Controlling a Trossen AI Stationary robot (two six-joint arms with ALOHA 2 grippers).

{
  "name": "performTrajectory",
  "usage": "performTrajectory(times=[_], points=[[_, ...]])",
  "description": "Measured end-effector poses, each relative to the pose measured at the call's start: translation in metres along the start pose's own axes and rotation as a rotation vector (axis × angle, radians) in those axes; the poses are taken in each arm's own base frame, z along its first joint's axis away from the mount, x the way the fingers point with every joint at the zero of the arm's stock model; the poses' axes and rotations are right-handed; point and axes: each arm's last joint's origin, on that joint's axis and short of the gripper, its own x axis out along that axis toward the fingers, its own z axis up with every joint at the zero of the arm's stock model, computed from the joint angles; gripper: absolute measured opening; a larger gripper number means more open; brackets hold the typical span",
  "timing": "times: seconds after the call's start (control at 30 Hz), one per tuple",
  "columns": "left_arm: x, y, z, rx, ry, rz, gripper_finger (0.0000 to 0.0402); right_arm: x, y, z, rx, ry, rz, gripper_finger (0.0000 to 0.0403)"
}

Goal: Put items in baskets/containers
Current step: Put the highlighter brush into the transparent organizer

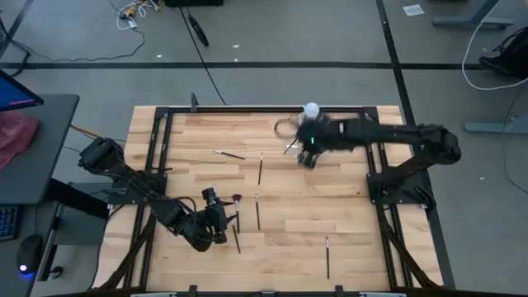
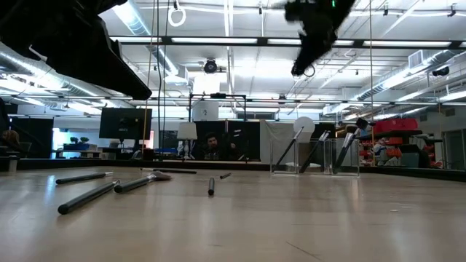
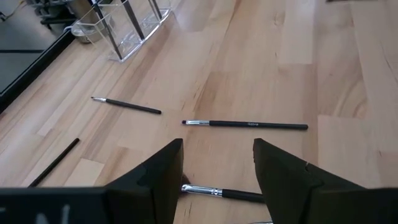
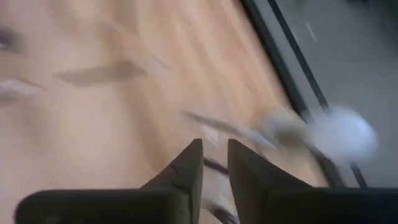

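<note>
Left gripper (image 1: pixel 221 224), fingers (image 3: pixel 155 180) spread, hovers low over a brush (image 3: pixel 221 193) lying crosswise just under its tips; nearest arm for that pick. More brushes (image 1: pixel 257 210) lie scattered mid-table, nothing obstructing. Right gripper (image 1: pixel 308 158), jaws nearly together and empty, sits beside the clear tray (image 1: pixel 289 130) and white ball (image 1: pixel 311 109).

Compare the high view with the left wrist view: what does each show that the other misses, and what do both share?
Only the high view shows the white ball on a grey round base, the right tool beside it, and the lone thin dark brush nearest the table's front edge.

Only the left wrist view shows close up the silver-ferruled dark brush lying between the open left tool's fingers.

Both show the pale wooden table and a long dark brush.
</note>
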Motion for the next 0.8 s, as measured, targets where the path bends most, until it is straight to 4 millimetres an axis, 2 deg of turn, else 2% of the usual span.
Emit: performTrajectory(times=[0.13,0.23,0.33,0.47,0.6,0.8], points=[[0.0,0.0,0.0,-0.009,-0.001,0.001,0.0195,-0.009,0.065,0.002,-0.05,-0.257,0.157,0.0049],[0.0,0.001,0.0,-0.027,-0.011,0.018,0.0195,-0.008,0.108,-0.013,-0.058,-0.436,0.28,0.0036],[0.0,0.001,0.001,-0.069,-0.023,0.037,0.0195,-0.002,0.143,-0.039,-0.041,-0.591,0.378,0.0023],[-0.002,0.0,0.0,-0.123,-0.048,0.063,0.0195,0.012,0.175,-0.076,0.02,-0.755,0.459,0.0007],[-0.006,-0.003,-0.004,-0.202,-0.09,0.096,0.0195,0.032,0.197,-0.107,0.074,-0.829,0.496,0.0004],[0.002,-0.018,-0.027,-0.293,-0.096,0.132,0.0195,0.063,0.225,-0.121,0.112,-0.875,0.518,0.0011]])
